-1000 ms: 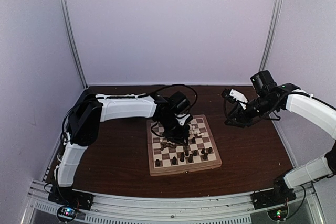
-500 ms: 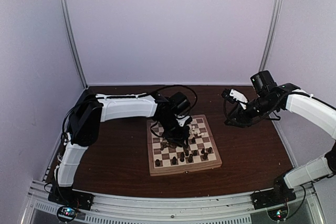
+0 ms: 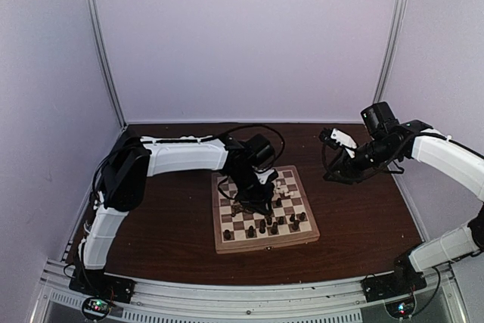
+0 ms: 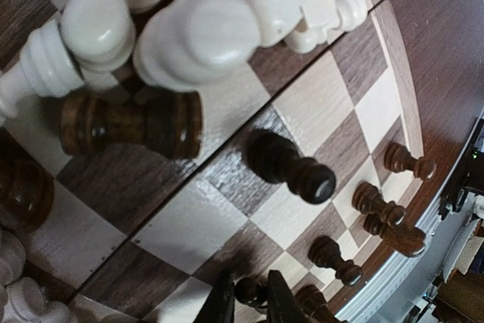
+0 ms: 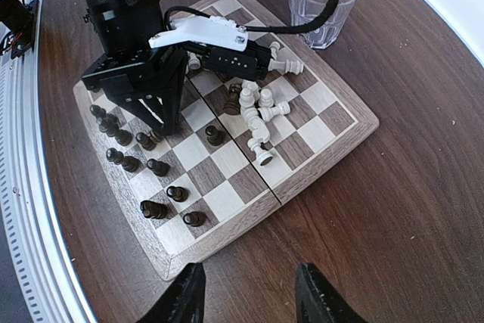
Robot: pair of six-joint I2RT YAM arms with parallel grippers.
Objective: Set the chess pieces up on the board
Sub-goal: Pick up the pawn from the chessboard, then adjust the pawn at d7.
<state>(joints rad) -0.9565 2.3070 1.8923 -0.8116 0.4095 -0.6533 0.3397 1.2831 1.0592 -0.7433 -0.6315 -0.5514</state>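
Note:
The board [image 3: 265, 244] lies mid-table. My left gripper [image 4: 249, 294] is down on it, shut on the head of a dark pawn [image 4: 254, 290]. The same gripper [image 5: 161, 120] shows in the right wrist view, standing among several upright dark pieces [image 5: 125, 160]. Cream-white pieces [image 5: 261, 111] lie heaped near the board's middle, and the left wrist view shows them close up [image 4: 197, 28]. A dark piece [image 4: 136, 122] lies toppled next to that heap. Another dark pawn [image 4: 291, 168] stands alone. My right gripper [image 5: 246, 293] hangs open over bare table beside the board [image 5: 227, 240], holding nothing.
A clear drinking glass [image 5: 321, 5] stands on the table just off the board's far side, with the left arm's black cable running past it. The metal rail [image 5: 23, 187] borders the table's near edge. Booth walls enclose the table.
The left wrist has shifted only slightly over the board. The right arm has stayed still.

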